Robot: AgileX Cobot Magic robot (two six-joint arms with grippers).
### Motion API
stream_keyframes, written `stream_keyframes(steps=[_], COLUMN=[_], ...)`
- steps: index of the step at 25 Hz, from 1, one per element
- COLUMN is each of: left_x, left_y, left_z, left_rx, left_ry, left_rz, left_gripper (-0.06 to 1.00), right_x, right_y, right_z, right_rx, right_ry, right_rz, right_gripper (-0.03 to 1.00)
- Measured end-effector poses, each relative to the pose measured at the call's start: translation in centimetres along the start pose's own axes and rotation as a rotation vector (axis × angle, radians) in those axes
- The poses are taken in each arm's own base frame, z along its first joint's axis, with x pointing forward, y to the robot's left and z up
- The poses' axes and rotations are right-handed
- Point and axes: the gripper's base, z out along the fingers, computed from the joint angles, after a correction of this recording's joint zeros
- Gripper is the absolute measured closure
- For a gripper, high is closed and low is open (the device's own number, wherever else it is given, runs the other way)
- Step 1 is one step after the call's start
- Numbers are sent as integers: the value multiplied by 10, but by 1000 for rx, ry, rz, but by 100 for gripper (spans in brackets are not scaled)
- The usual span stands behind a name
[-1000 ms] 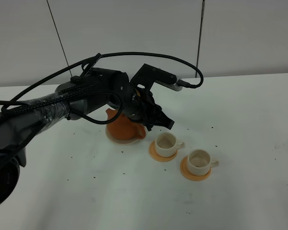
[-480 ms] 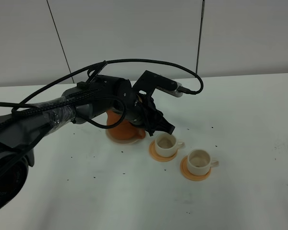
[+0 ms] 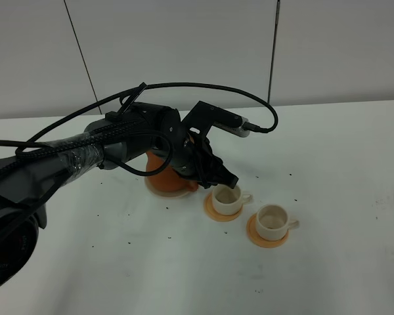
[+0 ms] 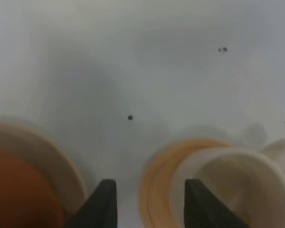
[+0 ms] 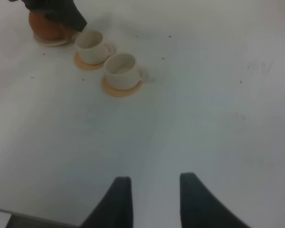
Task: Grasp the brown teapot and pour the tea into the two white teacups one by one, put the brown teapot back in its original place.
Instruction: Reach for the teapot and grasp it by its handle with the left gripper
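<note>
The teapot [image 3: 163, 176] sat on its pale saucer [image 3: 159, 191] on the white table [image 3: 328, 170], to the left of the middle in the high view and largely covered by the left arm [image 3: 85, 154], which reached over it from the left edge. A black cable [image 3: 203, 86] looped above the arm.

The left claw [image 3: 224, 176] hung just past the teapot, between it and the cup nearer the teapot [image 3: 226, 195]. In the left wrist view its two dark fingers [image 4: 104, 202] stood spread, with bare table, part of the cup's orange coaster and the cup's near edge in the gap. The teapot [image 4: 16, 194] and the saucer's rim [image 4: 52, 159] lay outside one finger, and most of the cup [image 4: 228, 190] lay outside the other. The claw gripped nothing. That view was too blurred to show whether either finger touched the saucer or the cup.

The second cup [image 3: 272, 220] stood on its own orange coaster [image 3: 259, 240], just beside the first and farther from the teapot. Both cups stood upright with their handles turned to the right in the high view. Small dark specks dotted the table around them.

The right claw [image 5: 154, 199] hung over bare table, well apart from the cups, its fingers spread and holding nothing.
</note>
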Motion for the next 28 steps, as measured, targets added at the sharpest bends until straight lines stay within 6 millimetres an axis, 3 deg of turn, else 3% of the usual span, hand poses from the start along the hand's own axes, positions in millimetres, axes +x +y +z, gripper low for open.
stream_keyframes(steps=[17, 24, 28], left_x=[7, -7, -10], left_y=[-2, 0, 0], left_z=[-1, -21, -23], left_rx=[18, -2, -6], left_ry=[81, -30, -53], left_rz=[-12, -8, -1], left_gripper=[54, 54, 54], right_x=[0, 0, 0], right_y=[0, 0, 0], right_z=[0, 0, 0], right_rx=[0, -1, -1], right_ry=[0, 0, 0], right_rz=[0, 0, 0], right_gripper=[72, 72, 72])
